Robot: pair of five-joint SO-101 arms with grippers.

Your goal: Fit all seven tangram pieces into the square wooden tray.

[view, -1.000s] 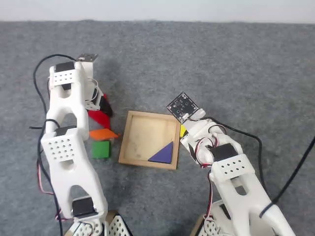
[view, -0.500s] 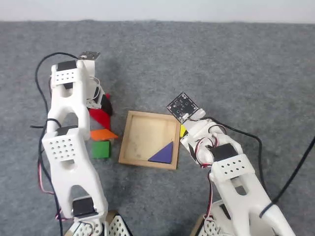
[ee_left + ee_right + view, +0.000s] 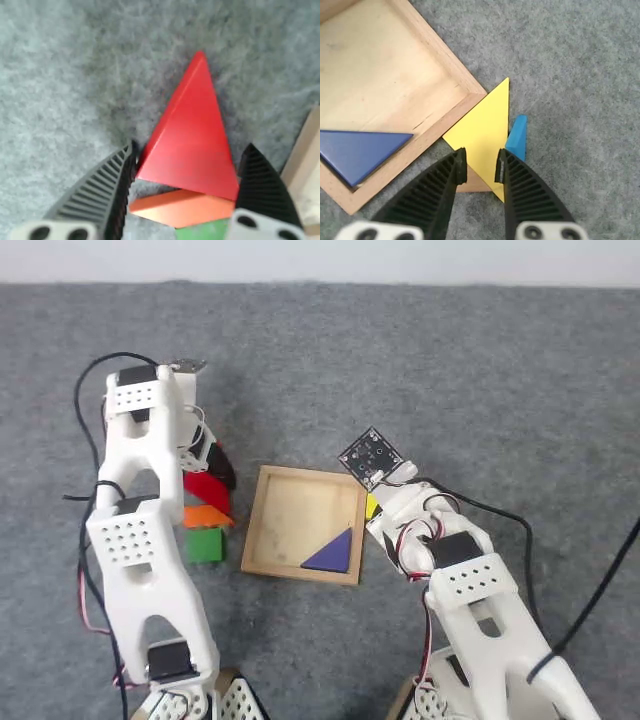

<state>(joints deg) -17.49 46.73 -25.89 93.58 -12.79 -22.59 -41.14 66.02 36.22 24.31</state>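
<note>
Beside the left edge of the tray, we find the red triangle between the tips of the spread left claw, apex pointing away from it; the right claw, barely parted, hangs over the yellow triangle at the tray's opposite edge.

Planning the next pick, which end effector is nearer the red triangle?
Left. The left end effector straddles the red triangle; the right end effector is beyond the tray, over the yellow triangle.
</note>
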